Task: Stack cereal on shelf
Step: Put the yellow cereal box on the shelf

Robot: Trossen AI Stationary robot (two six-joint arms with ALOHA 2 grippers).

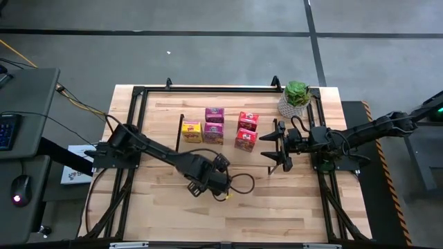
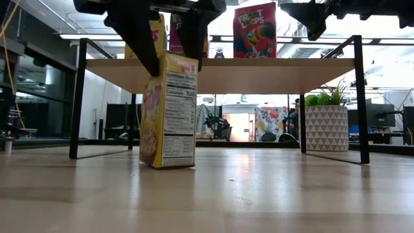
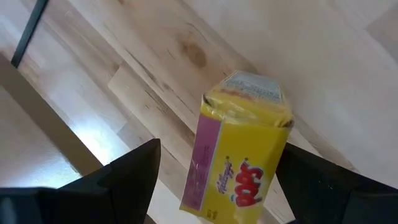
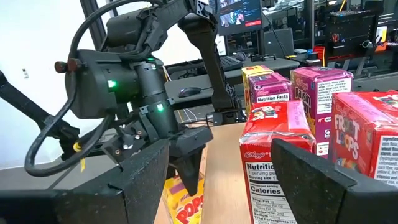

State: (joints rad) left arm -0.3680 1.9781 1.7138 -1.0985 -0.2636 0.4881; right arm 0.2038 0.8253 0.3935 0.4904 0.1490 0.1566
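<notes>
The left tool (image 1: 211, 181), low of centre in the high view, straddles 1 yellow cereal box (image 3: 239, 155) with its fingers (image 3: 127, 180) spread on either side; a gap shows at one flank, so the tool appears released, or about to clench, not gripping. This box stands upright on the desk (image 2: 259, 194) in front of the shelf (image 2: 220, 72), left of centre in the low view. Risk: if the fingers close off-centre or only on the upper edge, the tall, narrow box could tip or twist; lifted too low, it could strike the shelf edge. The right tool (image 1: 280, 146), right of centre in the high view, waits with fingers parted near the shelf end; a wide swing by either arm could topple the 5 boxes (image 1: 220, 126) already on the shelf. The desk is pale planked wood in a black frame, with a potted plant (image 1: 296, 97) at the upper right. Beyond lie a grey floor and monitors.
</notes>
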